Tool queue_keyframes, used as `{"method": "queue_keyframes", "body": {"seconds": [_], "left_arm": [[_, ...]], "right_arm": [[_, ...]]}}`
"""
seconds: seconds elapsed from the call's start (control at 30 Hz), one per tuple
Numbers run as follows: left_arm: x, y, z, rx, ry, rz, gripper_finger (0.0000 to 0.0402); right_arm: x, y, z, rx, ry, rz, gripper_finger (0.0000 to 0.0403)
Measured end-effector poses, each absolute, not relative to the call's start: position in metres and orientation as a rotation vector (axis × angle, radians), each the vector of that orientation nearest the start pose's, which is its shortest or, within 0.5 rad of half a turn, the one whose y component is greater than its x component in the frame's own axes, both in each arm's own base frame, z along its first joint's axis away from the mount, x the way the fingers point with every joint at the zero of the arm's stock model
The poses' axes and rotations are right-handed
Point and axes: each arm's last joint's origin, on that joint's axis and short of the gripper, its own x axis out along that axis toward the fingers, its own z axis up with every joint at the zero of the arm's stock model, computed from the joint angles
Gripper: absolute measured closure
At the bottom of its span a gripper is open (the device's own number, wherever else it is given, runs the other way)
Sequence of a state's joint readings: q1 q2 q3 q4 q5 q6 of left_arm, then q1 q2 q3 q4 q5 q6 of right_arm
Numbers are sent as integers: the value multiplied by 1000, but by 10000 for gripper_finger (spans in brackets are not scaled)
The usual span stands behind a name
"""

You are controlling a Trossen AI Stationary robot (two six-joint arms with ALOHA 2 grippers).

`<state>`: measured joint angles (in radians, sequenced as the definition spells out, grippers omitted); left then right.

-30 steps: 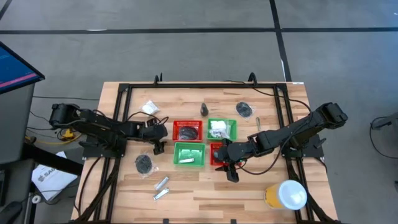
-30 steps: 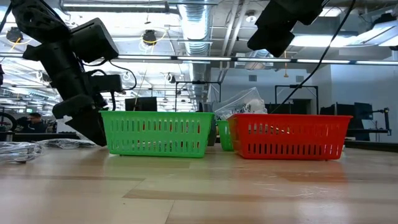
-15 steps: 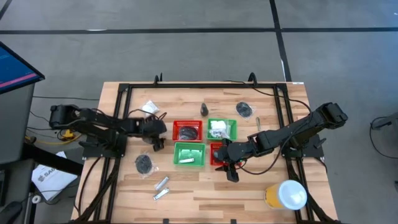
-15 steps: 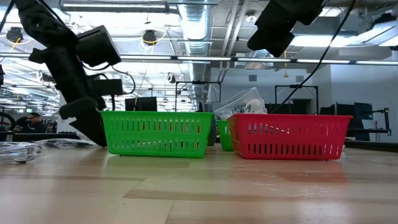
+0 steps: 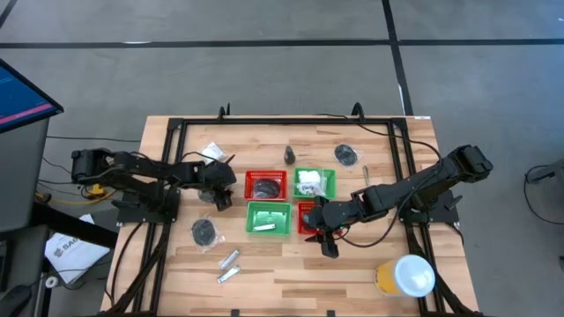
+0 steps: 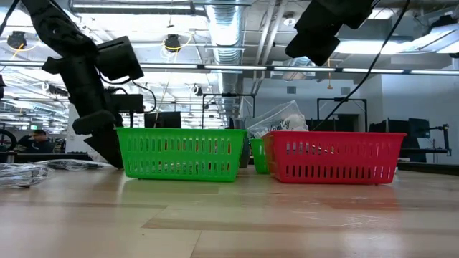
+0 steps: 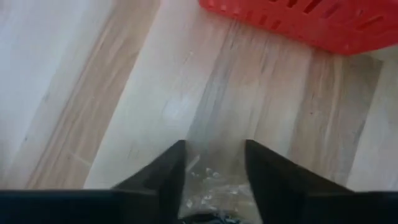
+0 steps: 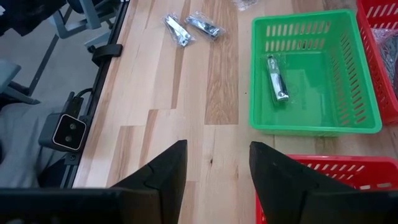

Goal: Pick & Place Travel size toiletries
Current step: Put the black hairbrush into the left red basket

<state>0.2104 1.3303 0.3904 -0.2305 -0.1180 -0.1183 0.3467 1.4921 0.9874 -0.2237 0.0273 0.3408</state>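
A crinkly packet [image 7: 211,190] lies between the left gripper's [image 7: 214,180] closing jaws near the red basket [image 7: 298,22]; the right gripper's [image 8: 214,171] jaws hang spread, empty.

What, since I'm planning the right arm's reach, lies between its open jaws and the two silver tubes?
Only bare table, seen in the right wrist view: nothing stands between the right gripper and the silver tubes.
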Motion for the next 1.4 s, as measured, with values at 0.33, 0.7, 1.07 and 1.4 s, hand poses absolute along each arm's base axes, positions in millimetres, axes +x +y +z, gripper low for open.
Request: {"method": "queue_keyframes", "body": {"seconds": [0.33, 0.7, 1.07, 1.4], "left_arm": [[181, 44, 108, -134, 1161, 392, 399], [178, 40, 143, -188, 1153, 332, 401], [177, 37, 165, -179, 1018, 367, 401], [201, 27, 230, -119, 784, 334, 401]], "right_arm": [[296, 106, 236, 187, 761, 179, 239], [297, 106, 236, 188, 760, 178, 239], [297, 106, 236, 187, 761, 178, 239], [297, 106, 236, 181, 760, 180, 239]]}}
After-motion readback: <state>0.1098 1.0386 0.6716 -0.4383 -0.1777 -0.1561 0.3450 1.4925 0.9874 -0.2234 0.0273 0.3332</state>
